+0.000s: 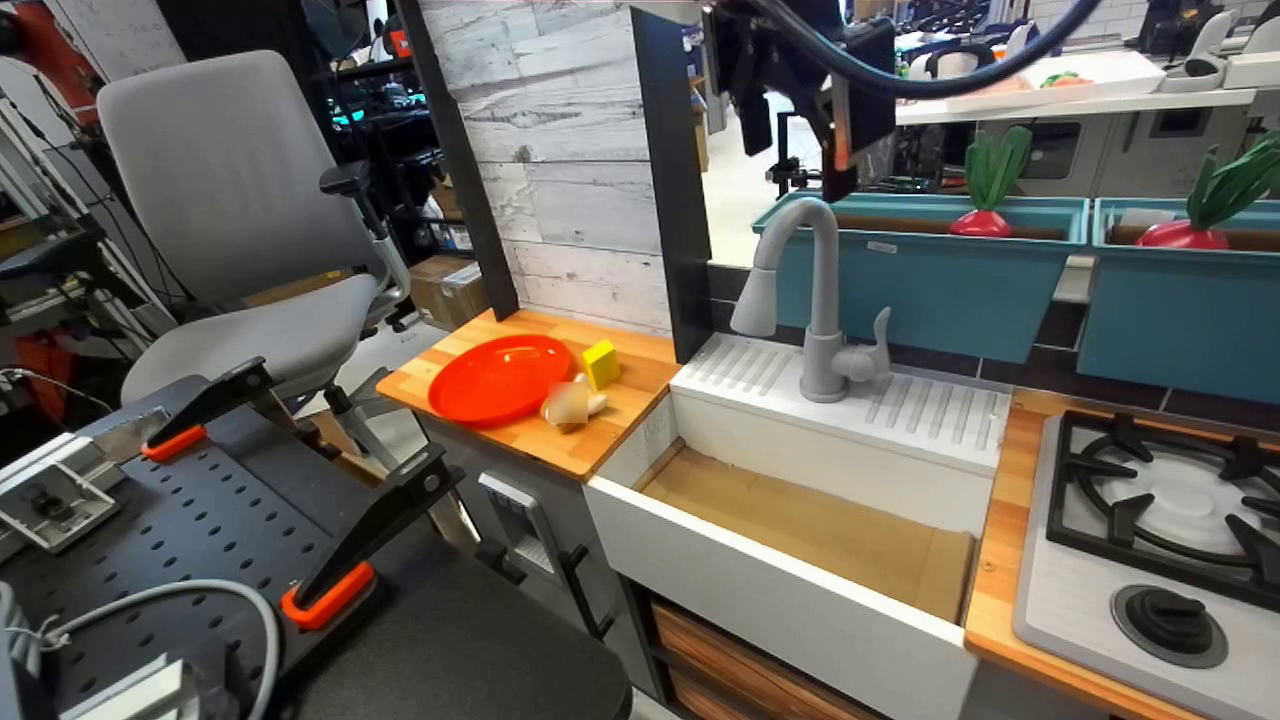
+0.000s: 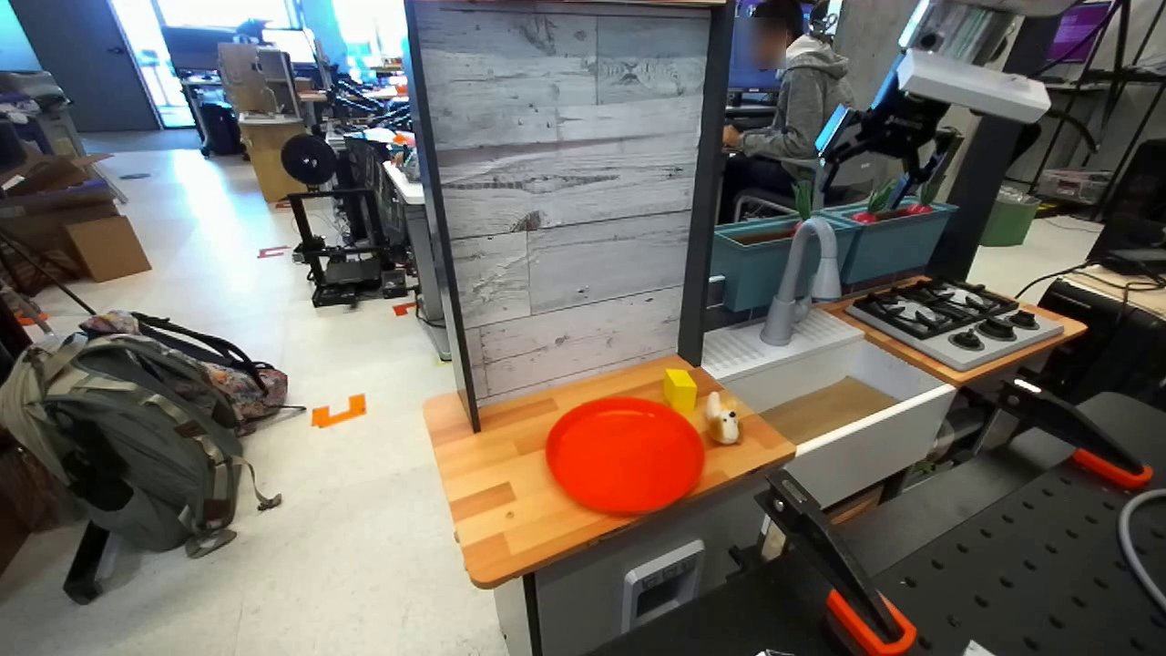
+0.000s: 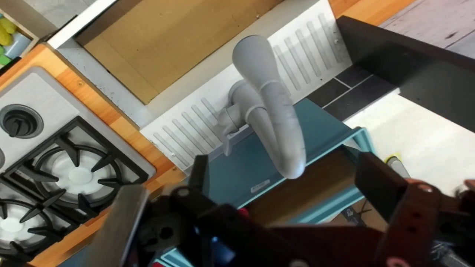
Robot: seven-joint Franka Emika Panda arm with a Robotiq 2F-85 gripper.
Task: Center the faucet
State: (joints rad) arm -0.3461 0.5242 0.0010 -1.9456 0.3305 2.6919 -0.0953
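The hand (image 3: 285, 163) hangs with its fingers (image 3: 199, 170) spread, gripping nothing; just below it stands the grey gooseneck faucet (image 1: 824, 285), its spout (image 1: 757, 300) angled to one side. Lowered off-line, one finger could jam onto the faucet or catch the teal planter (image 1: 930, 285) farther below.

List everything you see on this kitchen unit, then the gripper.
sink: one, white, beside the stove
faucet: one, grey, on the sink's rear ledge
cardboard lining: one, brown, in the sink
stove: one, grey and black, beside the sink
plate: one, orange-red, on the wooden counter
block: one, yellow, beside the plate
figurine: one, white and tan, beside the plate
planters: two, teal, behind the faucet
plants: at least three, red and green, in the planters
gripper: one, black, open near the faucet's arch
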